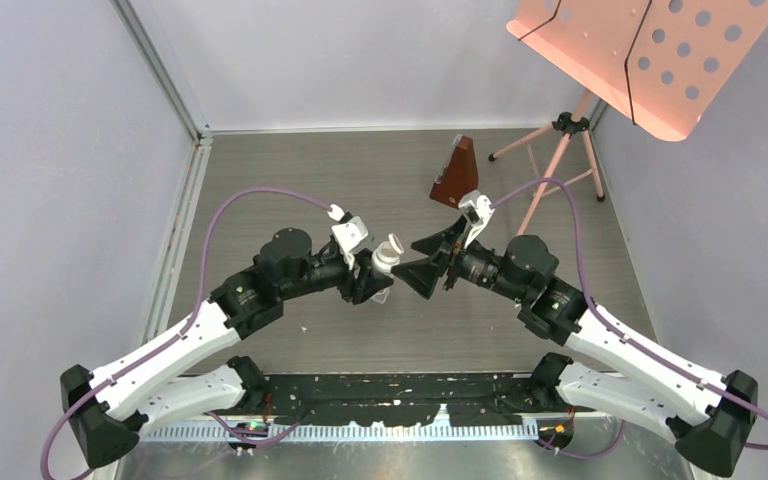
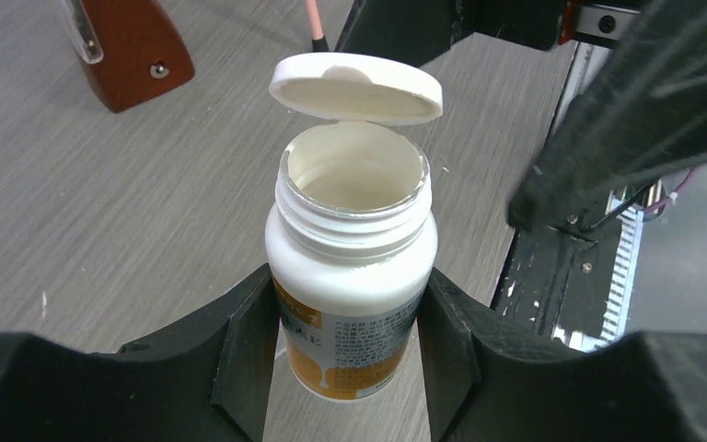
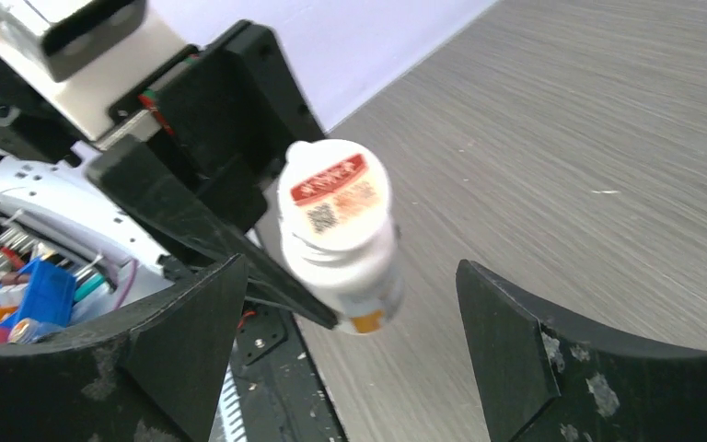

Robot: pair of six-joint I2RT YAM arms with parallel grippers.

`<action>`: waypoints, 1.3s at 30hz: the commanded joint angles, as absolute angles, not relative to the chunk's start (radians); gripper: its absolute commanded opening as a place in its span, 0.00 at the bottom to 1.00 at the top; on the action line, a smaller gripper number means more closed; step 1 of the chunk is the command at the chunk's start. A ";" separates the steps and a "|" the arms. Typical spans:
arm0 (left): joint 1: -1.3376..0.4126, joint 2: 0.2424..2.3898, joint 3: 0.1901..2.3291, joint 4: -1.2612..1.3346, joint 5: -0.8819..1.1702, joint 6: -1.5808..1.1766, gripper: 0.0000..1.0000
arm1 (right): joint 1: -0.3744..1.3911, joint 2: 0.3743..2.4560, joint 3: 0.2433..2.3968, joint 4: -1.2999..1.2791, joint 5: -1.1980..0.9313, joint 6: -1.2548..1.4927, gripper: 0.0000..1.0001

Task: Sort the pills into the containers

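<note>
— One bottle [image 2: 350, 267], lid [image 2: 357, 87] flipped open, mouth up: we are clamping it in the left gripper [image 2: 345, 313].
— Noted. One right gripper [image 3: 350, 295], jaws gaping, is facing that lid, close by. We are seeing no pills.

You have bright, even light with soft shadows; the bottle [image 3: 339, 235] looks blurred in your right wrist view.

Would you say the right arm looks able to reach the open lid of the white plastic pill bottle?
Probably yes: the open right gripper is close, the flip lid faces it with nothing between, and the left gripper grips the white pill bottle lower down.
</note>
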State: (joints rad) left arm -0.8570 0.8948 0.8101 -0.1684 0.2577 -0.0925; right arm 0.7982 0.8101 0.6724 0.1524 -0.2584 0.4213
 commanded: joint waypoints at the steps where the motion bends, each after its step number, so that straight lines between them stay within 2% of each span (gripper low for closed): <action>1: -0.854 0.899 0.890 -0.183 0.331 0.020 0.00 | 0.866 0.833 0.753 0.154 -0.155 0.419 0.91; 10: -0.854 0.911 0.927 -0.204 0.376 0.042 0.00 | 0.895 0.888 0.822 0.107 -0.091 0.401 0.90; 19: -0.854 0.875 0.911 -0.198 0.388 0.059 0.03 | 0.909 0.986 0.881 0.103 -0.133 0.419 0.75; 24: -0.845 0.871 0.917 -0.172 0.368 0.043 0.09 | 0.911 1.002 0.883 0.091 -0.171 0.427 0.69; 31: -0.841 0.870 0.912 -0.137 0.314 0.009 0.12 | 0.921 1.008 0.882 0.044 -0.170 0.425 0.77; 35: -0.841 0.847 0.881 -0.088 0.313 -0.016 0.13 | 0.924 1.007 0.878 0.036 -0.138 0.425 0.61; 39: -0.841 0.837 0.866 -0.065 0.312 -0.037 0.17 | 0.925 1.017 0.886 0.049 -0.166 0.423 0.35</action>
State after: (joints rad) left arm -0.8474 0.8814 0.8604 -0.2134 0.3149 -0.0006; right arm 0.9234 1.0065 0.8509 0.0746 -0.1684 0.4381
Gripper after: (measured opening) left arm 0.524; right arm 0.601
